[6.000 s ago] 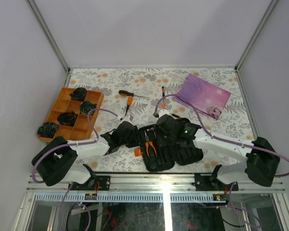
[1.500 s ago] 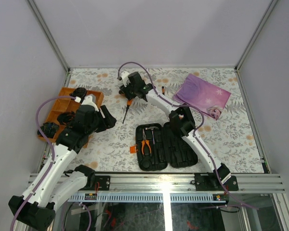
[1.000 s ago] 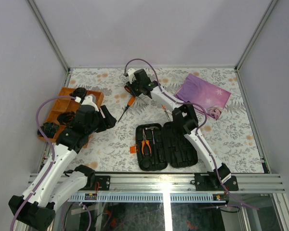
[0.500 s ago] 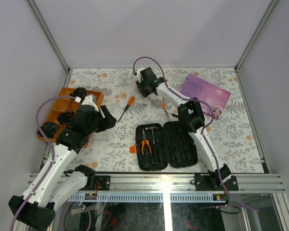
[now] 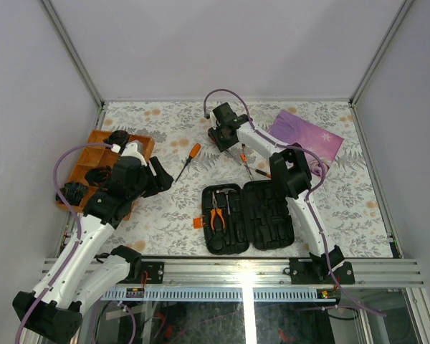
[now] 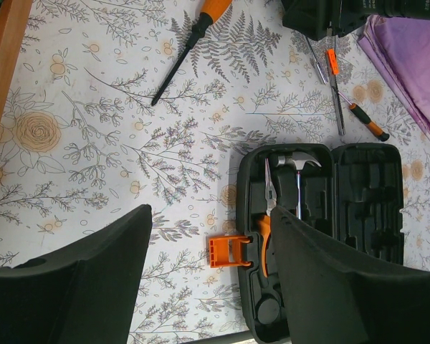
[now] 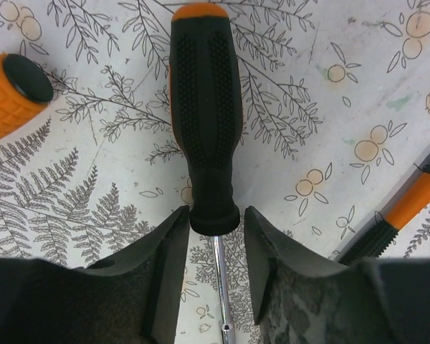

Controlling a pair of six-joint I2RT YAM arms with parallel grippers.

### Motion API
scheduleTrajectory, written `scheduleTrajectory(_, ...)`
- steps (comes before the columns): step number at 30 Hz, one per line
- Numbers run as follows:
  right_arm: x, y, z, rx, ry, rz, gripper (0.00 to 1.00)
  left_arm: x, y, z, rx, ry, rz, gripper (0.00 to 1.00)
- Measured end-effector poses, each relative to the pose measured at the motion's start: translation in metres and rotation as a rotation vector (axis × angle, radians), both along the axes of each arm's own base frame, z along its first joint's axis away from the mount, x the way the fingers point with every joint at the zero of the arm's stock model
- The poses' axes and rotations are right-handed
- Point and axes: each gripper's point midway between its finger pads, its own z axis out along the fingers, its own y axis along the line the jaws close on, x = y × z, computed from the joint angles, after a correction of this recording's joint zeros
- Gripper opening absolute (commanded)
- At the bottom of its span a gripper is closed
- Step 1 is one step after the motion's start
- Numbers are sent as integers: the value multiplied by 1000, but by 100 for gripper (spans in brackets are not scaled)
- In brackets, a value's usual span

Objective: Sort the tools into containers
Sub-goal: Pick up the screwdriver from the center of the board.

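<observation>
- right gripper (image 7: 216,228): its fingers sit either side of the neck of the black-handled screwdriver (image 7: 204,115). They're not squeezing it. There's a sliver of gap on one side, so it's loosely parted around the tool.
- that pair is just past the far edge of the case (image 5: 272,215), not touching it
- a thin screwdriver (image 6: 332,68) and a stubby screwdriver (image 6: 365,123) lie between that gripper and the case's far edge
- left gripper (image 6: 211,215): fingers spread wide, gripping nothing, hanging over the table off the case's left side
- the orange-handled screwdriver (image 5: 188,158) lies loose off the case's far-left corner
- the case lies open, with the pliers (image 6: 267,188) and hammer (image 6: 299,175) side by side in its left half and the orange latch (image 6: 229,252) sticking out of its left edge
- the tray (image 5: 93,154) is well left of the case and the purple cloth (image 5: 304,140) sits beyond its far-right corner
</observation>
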Motion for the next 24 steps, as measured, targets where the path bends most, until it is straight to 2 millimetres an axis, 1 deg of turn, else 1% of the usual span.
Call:
scheduleTrajectory(2,-2,-1,-1,-5,9,0,35,0,0,0,0,0,0,66)
scheduleTrajectory(6,-3,-1,-1,-3,13,2,18,0,0,0,0,0,0,66)
scheduleTrajectory(9,-3,0,-1,0,14,3,8,0,0,0,0,0,0,66)
scheduleTrajectory(13,-4,0,2,9,10,9,1,0,0,0,0,0,0,66)
scheduleTrajectory(16,-7,0,13,20,-1,11,0,0,0,1,-1,-3,0,66)
scheduleTrajectory(18,-7,0,29,41,-25,11,0,-1,0,3,-4,-10,0,66)
scheduleTrajectory(20,-6,3,55,79,-70,8,0,-1,1,5,-7,-19,1,67)
scheduleTrajectory(22,-4,4,86,121,-124,2,0,-3,1,8,-14,-31,1,67)
scheduleTrajectory(24,-4,5,122,171,-188,-4,0,-5,0,12,-26,-33,2,68)
